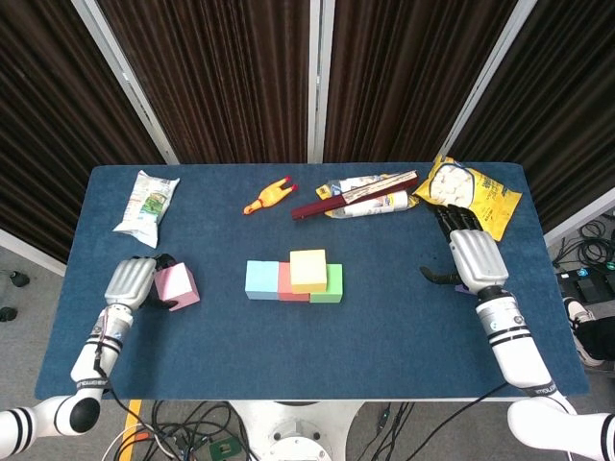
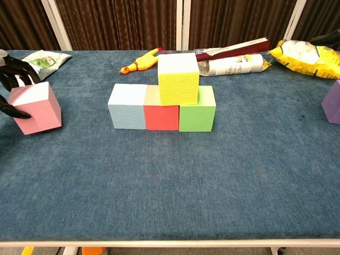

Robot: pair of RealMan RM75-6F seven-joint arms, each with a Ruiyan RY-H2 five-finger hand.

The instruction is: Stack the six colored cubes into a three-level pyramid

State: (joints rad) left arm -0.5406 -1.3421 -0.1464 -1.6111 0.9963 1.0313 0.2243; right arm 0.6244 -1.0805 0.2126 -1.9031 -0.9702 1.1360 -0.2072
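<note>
Base row mid-table: light blue cube (image 1: 260, 279), red cube (image 1: 288, 282), green cube (image 1: 331, 285), side by side and touching, l to r. Yellow cube (image 1: 308, 270) on top, resting over the red/green seam; chest view confirms, sits slightly right of row centre.

Pink cube (image 1: 177, 285) at table's left side, well apart from the row, tilted: chest view shows one lower edge off the cloth. Left hand (image 1: 131, 281) just beside it on the outer side, dark fingers (image 2: 13, 77) wrapped at cube's far-left faces, thumb touching lower left face. Gripping the pink cube.

Purple cube (image 2: 332, 102) near right table edge, flat on cloth. In head view almost fully hidden under right hand (image 1: 472, 259). Hand above/over cube, fingers pointing away toward yellow snack bag (image 1: 473, 193), thumb stuck out to the side. Contact w/ cube: cannot tell. Closed or spread: spread.

Rear of table: white-green pouch (image 1: 148, 205) far left, rubber chicken (image 1: 268, 197), dark red flat item (image 1: 329, 204) lying against a clear-wrapped roll (image 1: 370, 203).
</note>
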